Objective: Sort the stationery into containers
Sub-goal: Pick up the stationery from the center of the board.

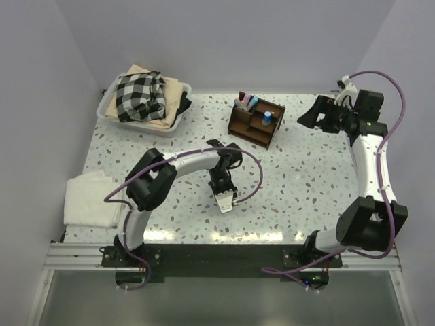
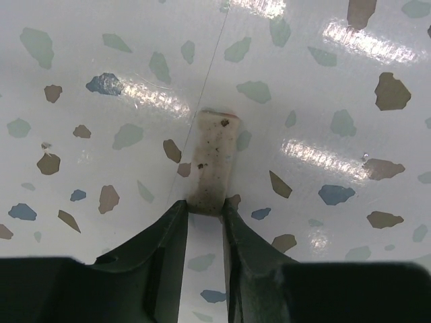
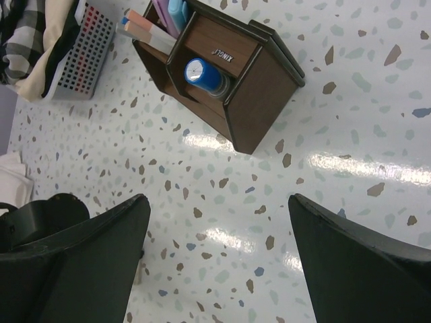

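Presently, a small beige rectangular eraser stub [image 2: 214, 156] is clamped at its near end by the left tool [image 2: 205, 207].
It is judged light and firm; the right tool [image 3: 219, 202] is spread apart.

The white speckled tabletop [image 1: 319, 190] shines glossy. The dark brown wooden desk organizer [image 3: 259, 87] looks smooth, satin. The small beige eraser stub [image 2: 214, 161] is matt, rubbery, dirt-flecked. The white plastic lattice tub [image 3: 84, 54] holds soft checked cloth [image 1: 139, 95].
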Controlling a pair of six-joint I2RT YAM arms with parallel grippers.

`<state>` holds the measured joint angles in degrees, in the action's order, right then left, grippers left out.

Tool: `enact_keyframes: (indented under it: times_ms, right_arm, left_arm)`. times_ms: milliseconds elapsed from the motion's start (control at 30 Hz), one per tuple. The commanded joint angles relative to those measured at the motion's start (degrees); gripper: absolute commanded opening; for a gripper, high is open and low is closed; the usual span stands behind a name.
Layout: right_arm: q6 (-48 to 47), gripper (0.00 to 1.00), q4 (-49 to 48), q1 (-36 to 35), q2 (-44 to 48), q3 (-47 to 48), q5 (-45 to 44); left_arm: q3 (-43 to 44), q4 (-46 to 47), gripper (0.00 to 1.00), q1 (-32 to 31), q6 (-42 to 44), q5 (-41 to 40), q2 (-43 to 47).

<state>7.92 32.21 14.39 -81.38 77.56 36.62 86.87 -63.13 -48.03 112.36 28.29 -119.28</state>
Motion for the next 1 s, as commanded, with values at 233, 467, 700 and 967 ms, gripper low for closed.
enact_keyframes:
  times_ms: [233, 467, 700, 967]
  right_arm:
    - [-1.33, 0.88, 0.14, 0.72, -0.62, -0.3, 1.52]
    - [-0.63, 0.88, -0.91, 0.99, -1.58, -0.48, 1.79]
    - [1.66, 0.88, -2.06, 0.99, -3.16, -0.39, 2.14]
    - [3.41, 0.87, -3.99, 1.08, -2.03, 0.05, -0.93]
  left_arm:
    - [4.43, -6.29, 0.03, -0.4, -11.76, 2.38, -1.39]
    - [11.74, -12.19, 0.0, 1.98, -27.52, 6.34, 1.94]
    - [20.96, -12.19, 0.0, 2.76, -59.64, 5.72, -1.03]
    - [20.71, 1.31, 0.0, 6.19, -85.7, 8.36, 0.71]
